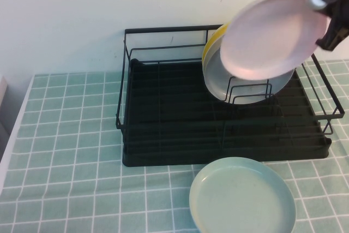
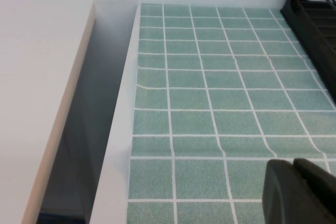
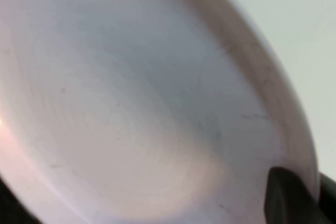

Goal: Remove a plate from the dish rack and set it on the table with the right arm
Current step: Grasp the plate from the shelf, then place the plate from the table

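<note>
Mint-green plate (image 1: 242, 195) lies nearest; right pincer (image 1: 323, 5) clamps the plate (image 1: 270, 35) tilted above the dish rack (image 1: 163, 113); left pincer (image 2: 299, 190) hovers low, grip unclear.

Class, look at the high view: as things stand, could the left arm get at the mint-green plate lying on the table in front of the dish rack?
Probably yes. The mint-green plate lies flat on the table in front of the dish rack, nothing over it. The right gripper holds the pink plate high above the rack; the left gripper hovers over open cloth.

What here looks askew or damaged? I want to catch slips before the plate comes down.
Nothing stands out. The right gripper holds the pink plate tilted above the dish rack; that looks deliberate. The grey plate stands slotted, and the left gripper hangs over the table.
</note>
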